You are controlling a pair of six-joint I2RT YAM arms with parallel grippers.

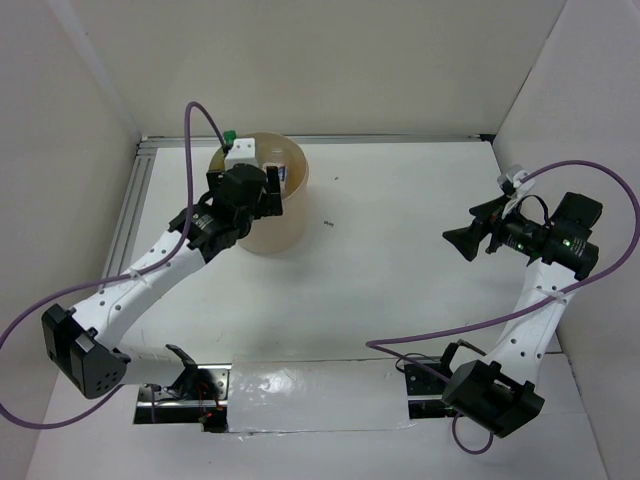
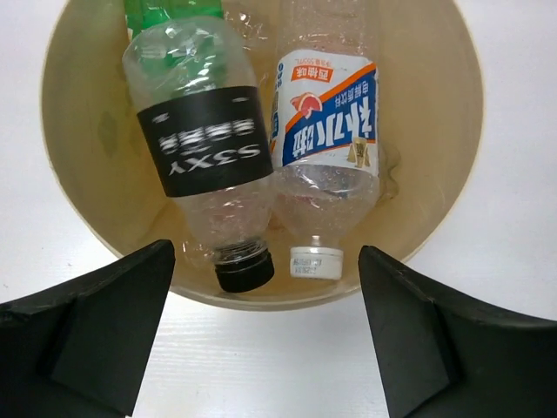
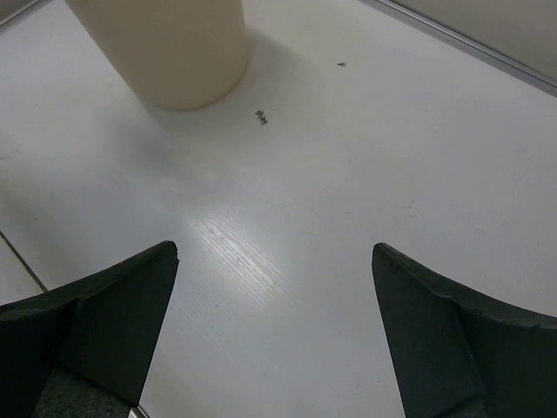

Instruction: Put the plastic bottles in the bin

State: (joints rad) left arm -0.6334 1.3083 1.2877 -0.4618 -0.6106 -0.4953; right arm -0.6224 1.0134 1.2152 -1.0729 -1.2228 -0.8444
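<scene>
White table (image 3: 348, 174) runs out from the arm bases. Over its right side the right end effector (image 3: 274, 248) hangs with jaws spread wide, only tabletop showing between them. Farther out and to the left, the left end effector (image 2: 265, 251) hovers over the rim of the bin (image 1: 285, 230), jaws likewise well apart and gripping nothing. The bin, a round tan bucket, stands upright toward the far left corner of the table, with a small dark speck (image 3: 261, 116) on the surface near it. Inside, the black-labelled bottle (image 2: 204, 144) and, touching it on the right, the bottle with the red, white and blue label (image 2: 326, 131) lie side by side. Their long axes run from the bin's near wall toward its far wall, caps pointing at the near wall. The first has a black cap and slants a little leftward toward its base; the second has a white cap. Beyond them, against the far wall, part of a green bottle (image 2: 161, 13) shows; which way it points I cannot tell.
</scene>
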